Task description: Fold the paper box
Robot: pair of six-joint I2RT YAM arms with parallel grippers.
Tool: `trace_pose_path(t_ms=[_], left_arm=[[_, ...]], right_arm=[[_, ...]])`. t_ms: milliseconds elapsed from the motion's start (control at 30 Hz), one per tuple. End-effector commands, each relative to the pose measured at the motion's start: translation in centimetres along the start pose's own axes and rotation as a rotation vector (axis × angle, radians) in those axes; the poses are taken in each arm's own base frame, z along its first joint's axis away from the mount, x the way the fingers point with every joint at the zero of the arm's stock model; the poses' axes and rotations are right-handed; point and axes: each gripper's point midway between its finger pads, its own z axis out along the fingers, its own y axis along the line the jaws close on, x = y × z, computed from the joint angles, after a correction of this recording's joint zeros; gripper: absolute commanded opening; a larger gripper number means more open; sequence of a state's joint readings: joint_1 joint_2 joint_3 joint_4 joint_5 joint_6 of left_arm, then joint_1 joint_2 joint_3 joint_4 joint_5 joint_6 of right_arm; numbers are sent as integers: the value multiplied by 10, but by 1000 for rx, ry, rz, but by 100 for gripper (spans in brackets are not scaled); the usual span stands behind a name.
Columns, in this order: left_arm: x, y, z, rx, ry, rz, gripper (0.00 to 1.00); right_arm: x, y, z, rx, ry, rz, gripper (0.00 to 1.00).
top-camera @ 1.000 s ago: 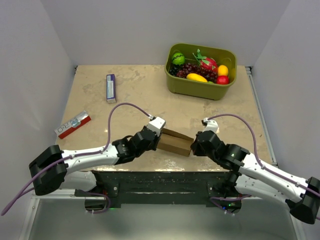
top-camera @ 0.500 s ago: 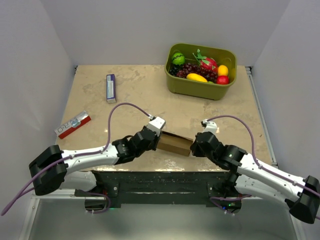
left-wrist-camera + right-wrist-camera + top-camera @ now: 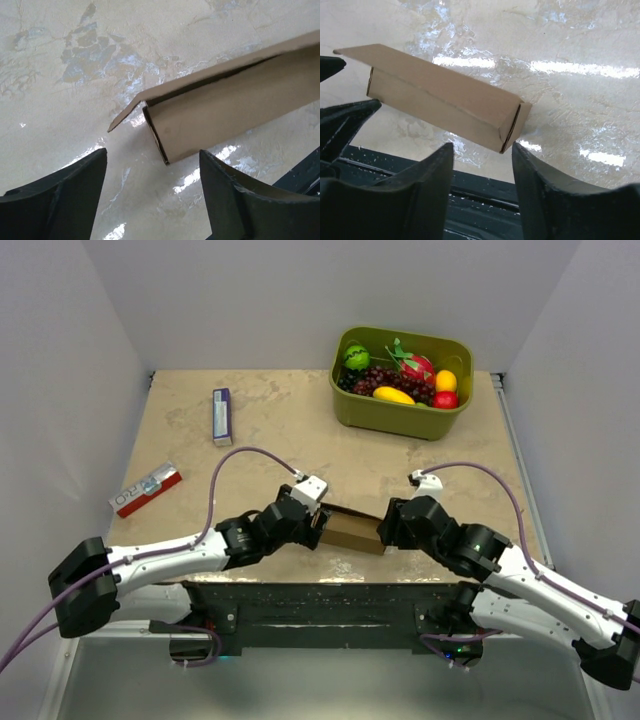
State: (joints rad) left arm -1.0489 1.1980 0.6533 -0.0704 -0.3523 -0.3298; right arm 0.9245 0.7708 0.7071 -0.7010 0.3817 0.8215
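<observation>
The paper box [image 3: 351, 530] is a small brown carton lying flat on the table near the front edge, between my two grippers. My left gripper [image 3: 318, 525] stands open at its left end. In the left wrist view the box [image 3: 225, 110] lies just beyond the left gripper [image 3: 152, 155], with a loose flap [image 3: 127, 112] sticking out at that end. My right gripper [image 3: 383, 531] is open at the right end. In the right wrist view the box [image 3: 435, 95] sits just past the right gripper [image 3: 481, 147], and its closed end faces the fingers. Neither gripper touches the box.
A green bin [image 3: 390, 418] full of toy fruit stands at the back right. A slim purple-and-white box [image 3: 222, 416] lies back left, and a red-and-white box [image 3: 146, 489] lies at the left edge. The black front rail [image 3: 320, 595] runs just in front of the carton. Walls close in on both sides.
Both grippers have opened and let go of the box ends. The box now rests free on the table, and both arms have shifted slightly.
</observation>
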Motion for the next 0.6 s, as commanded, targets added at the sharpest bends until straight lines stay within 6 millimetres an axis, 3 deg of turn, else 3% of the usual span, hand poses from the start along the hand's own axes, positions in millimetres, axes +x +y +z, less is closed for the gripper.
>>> trace_pose_path(t_ms=[0, 267, 400, 567], left_arm=[[-29, -7, -19, 43, -66, -32, 84], [-44, 1, -41, 49, -132, -20, 92], [-52, 3, -43, 37, -145, -15, 91], [-52, 3, -32, 18, -124, 64, 82]], right_arm=[[-12, 1, -7, 2, -31, -22, 57], [-6, -3, -1, 10, -21, -54, 64], [-6, -4, 1, 16, -29, -58, 64], [-5, -3, 2, 2, -32, -62, 64]])
